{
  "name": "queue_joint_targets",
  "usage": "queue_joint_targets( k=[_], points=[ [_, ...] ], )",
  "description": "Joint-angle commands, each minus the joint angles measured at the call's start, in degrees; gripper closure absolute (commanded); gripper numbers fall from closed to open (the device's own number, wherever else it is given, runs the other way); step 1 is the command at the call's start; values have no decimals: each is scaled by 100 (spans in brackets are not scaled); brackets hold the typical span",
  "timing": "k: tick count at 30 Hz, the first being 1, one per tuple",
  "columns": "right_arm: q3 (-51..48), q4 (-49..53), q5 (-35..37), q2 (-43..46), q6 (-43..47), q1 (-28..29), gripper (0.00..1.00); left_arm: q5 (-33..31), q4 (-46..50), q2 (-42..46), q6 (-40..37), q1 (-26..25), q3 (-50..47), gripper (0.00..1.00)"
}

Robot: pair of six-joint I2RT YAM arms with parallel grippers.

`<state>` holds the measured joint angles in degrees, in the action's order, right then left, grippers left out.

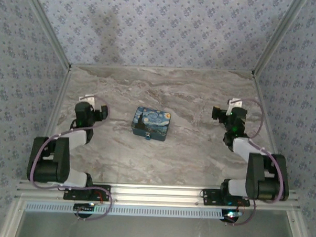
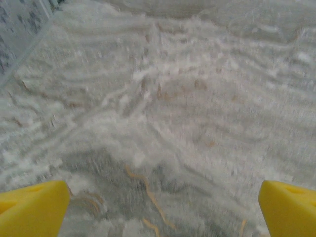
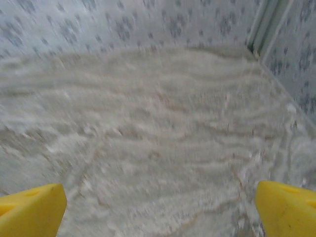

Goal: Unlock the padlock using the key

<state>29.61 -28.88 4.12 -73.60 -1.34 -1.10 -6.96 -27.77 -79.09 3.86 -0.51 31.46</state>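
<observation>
1. The padlock (image 1: 147, 136) appears as a tiny dark speck at the near side of the painted box (image 1: 151, 123), mid-surface (image 1: 198, 152). It is probably hard metal, light and slick, and best pinched across its body.
2. The key cannot be made out.
3. The box looks light and may slide if the lock is tugged, so it may need steadying.
4. The left tool (image 1: 93, 103) near the left edge and the right tool (image 1: 233, 107) near the right edge both gape wide and empty, well apart from the box.

No writing can be read — the painted print on the box (image 1: 151, 123) seems wordless, though blurred.
</observation>
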Motion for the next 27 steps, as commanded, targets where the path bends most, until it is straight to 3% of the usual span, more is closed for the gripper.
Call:
queue_joint_targets(
  k=[1, 5, 7, 8, 10, 14, 20, 27],
  points=[
    [353, 976, -348, 394, -469, 5, 0, -171, 1130, 515, 585, -20, 334, 2],
    [681, 1675, -749, 756, -1574, -94, 0, 20, 1826, 1183, 2195, 50, 410, 2],
    [1028, 3029, -428, 913, -3013, -197, 0, 446, 2101, 1478, 2720, 160, 431, 2],
    [1090, 3240, -678, 919, -3376, -272, 0, 707, 2164, 1581, 2757, 178, 439, 2],
    [948, 2863, -1705, 905, -3403, -515, 0, 1304, 2316, 1787, 2858, 177, 443, 2],
    [732, 2829, -2175, 1146, -3831, -522, 0, 2052, 2766, 2021, 3121, 30, 486, 6],
    [927, 3932, -2604, 1400, -3513, -149, 2, 2072, 3249, 2364, 3218, -748, 256, 8],
    [854, 4075, -2587, 1088, -3531, 969, 10, 2001, 2717, 1641, 3444, -1715, 165, 9]
  ],
)
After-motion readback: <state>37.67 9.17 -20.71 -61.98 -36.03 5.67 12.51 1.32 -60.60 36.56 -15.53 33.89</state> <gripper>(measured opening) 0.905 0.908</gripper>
